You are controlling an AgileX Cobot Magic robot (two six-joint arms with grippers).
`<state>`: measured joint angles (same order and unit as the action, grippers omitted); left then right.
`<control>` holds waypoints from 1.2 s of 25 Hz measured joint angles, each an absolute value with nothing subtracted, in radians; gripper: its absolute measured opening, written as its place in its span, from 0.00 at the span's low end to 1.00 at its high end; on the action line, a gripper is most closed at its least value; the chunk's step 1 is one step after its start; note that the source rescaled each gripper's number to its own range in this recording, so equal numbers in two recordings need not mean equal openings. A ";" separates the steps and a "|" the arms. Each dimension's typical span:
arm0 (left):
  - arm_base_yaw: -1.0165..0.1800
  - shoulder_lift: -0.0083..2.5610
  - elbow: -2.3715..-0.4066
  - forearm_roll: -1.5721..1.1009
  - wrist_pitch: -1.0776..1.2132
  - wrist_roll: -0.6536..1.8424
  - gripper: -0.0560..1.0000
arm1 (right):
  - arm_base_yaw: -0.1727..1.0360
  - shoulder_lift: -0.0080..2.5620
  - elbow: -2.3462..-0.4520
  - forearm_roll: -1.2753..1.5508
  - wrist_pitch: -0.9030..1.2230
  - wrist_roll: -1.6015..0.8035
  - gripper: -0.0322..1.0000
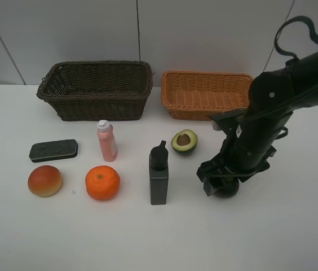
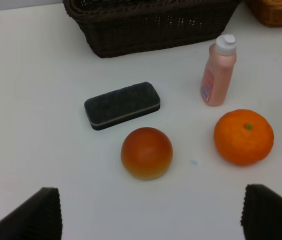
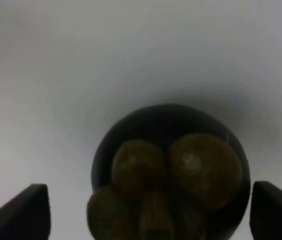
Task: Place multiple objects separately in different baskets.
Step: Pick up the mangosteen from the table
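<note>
White tabletop: your right gripper [image 1: 222, 183] straddles mangosteen [image 3: 168, 170], jaws wide apart, unclamped, poised for pickup; left gripper [image 2: 151, 215] also apart, empty.

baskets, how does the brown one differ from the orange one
Colour: the brown basket is dark, almost black-brown, while the orange basket is a light orange-tan.
Depth: the brown basket has taller walls and sits deeper; the orange basket is shallower.
Place: the brown basket stands on the left in the high view, the orange basket on the right.
Both are rectangular woven wicker, side by side, with nothing showing inside.
</note>
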<state>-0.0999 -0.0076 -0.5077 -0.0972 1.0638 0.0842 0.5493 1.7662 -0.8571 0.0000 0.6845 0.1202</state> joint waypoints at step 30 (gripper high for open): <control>-0.100 -0.008 -0.508 -0.097 1.064 0.084 0.85 | 0.549 1.814 -0.866 0.000 0.661 0.122 0.77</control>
